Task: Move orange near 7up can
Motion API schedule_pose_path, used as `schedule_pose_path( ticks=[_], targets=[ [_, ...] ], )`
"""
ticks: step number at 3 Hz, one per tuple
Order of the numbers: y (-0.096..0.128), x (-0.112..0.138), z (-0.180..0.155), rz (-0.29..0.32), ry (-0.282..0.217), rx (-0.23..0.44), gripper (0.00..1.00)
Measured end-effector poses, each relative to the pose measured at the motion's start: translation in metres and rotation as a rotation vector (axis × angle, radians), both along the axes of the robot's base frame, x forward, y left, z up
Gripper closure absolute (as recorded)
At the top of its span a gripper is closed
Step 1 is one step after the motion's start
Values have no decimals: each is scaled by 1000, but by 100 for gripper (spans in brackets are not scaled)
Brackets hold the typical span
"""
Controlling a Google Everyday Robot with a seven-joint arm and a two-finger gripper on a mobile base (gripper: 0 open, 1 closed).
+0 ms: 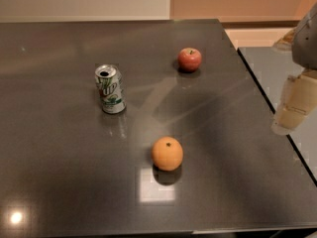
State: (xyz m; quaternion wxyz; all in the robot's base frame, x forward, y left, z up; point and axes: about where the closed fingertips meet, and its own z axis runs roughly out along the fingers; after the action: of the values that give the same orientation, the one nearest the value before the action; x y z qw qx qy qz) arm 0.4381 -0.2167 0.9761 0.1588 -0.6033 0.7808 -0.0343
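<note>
The orange (167,153) is round with a small dark stem dimple and sits on the dark table (59,182) toward the front middle. The 7up can (110,89) stands upright to its upper left, silver-white with green lettering. The gripper (293,110) hangs at the right edge of the view, over the table's right edge, well right of the orange and apart from it. It holds nothing that shows.
A smaller red apple (189,59) sits toward the back of the table, beyond the orange. The table's right edge runs diagonally near the gripper, with a second grey surface (270,63) beyond it. A wall stands behind.
</note>
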Motion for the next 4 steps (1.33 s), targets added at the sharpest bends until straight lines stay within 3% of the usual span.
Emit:
schedule_pose_path(
  ticks=[1, 2, 4],
  targets=[
    [1, 0, 1, 1, -2, 0, 0],
    [16, 3, -10, 33, 13, 21, 0],
    [67, 9, -53, 187, 37, 141, 0]
  ],
)
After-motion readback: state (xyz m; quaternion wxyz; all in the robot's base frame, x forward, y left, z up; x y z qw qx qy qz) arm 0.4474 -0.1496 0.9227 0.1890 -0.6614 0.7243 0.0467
